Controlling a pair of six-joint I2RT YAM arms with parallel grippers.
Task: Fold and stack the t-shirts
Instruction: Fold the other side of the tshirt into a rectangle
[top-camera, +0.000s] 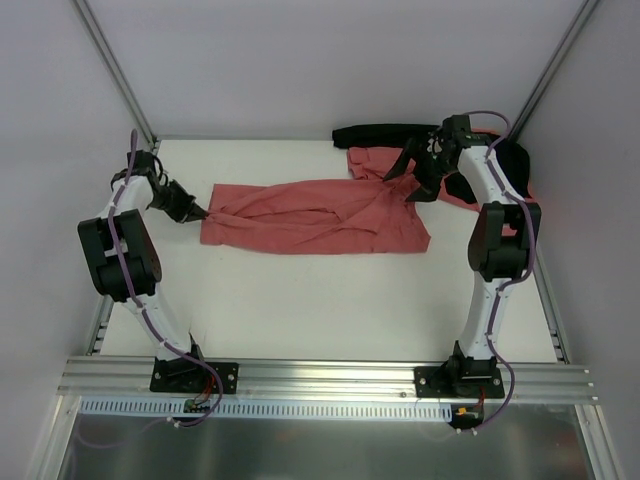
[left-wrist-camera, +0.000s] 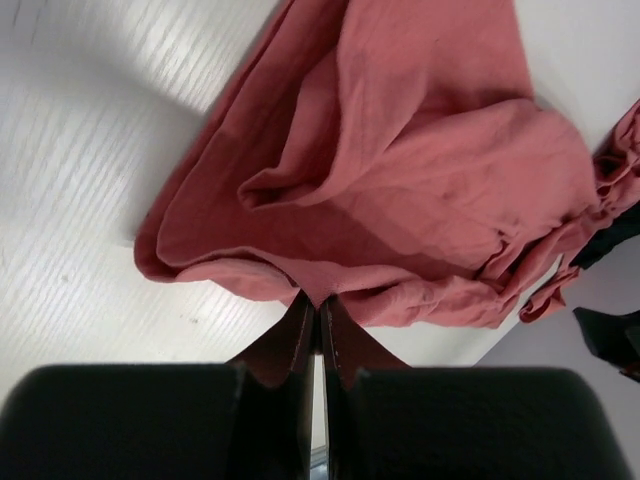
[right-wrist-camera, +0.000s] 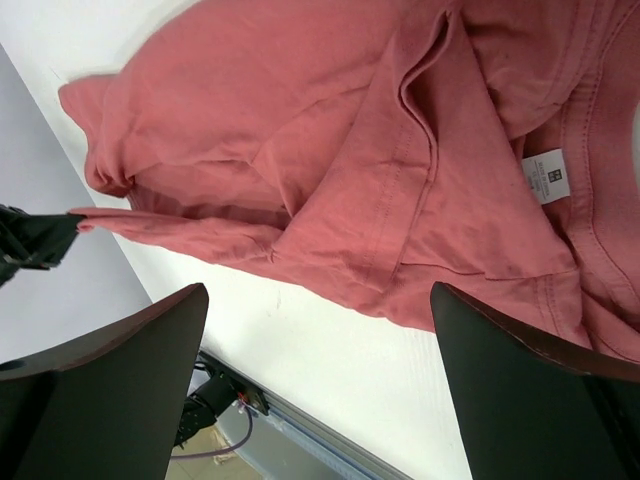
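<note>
top view: a salmon-red t-shirt (top-camera: 310, 215) lies crumpled across the middle of the white tabletop (top-camera: 330, 300). the left jaws pinch its left edge, and the right jaws hang released over its upper right corner.

left wrist view: the left jaws are clenched on the t-shirt (left-wrist-camera: 400, 180) hem, lower centre.

right wrist view: the right jaws gape wide above the t-shirt (right-wrist-camera: 300, 130).

Left arm (top-camera: 160, 315), right arm (top-camera: 487, 300): white tubular links, black joint housings, black base plates (top-camera: 195, 376) far behind the claw. Purple cable (top-camera: 133, 150) along each. Right gripper (right-wrist-camera: 318, 290) fingers (right-wrist-camera: 110, 380): black wedges, reddish-tinged edges.
</note>
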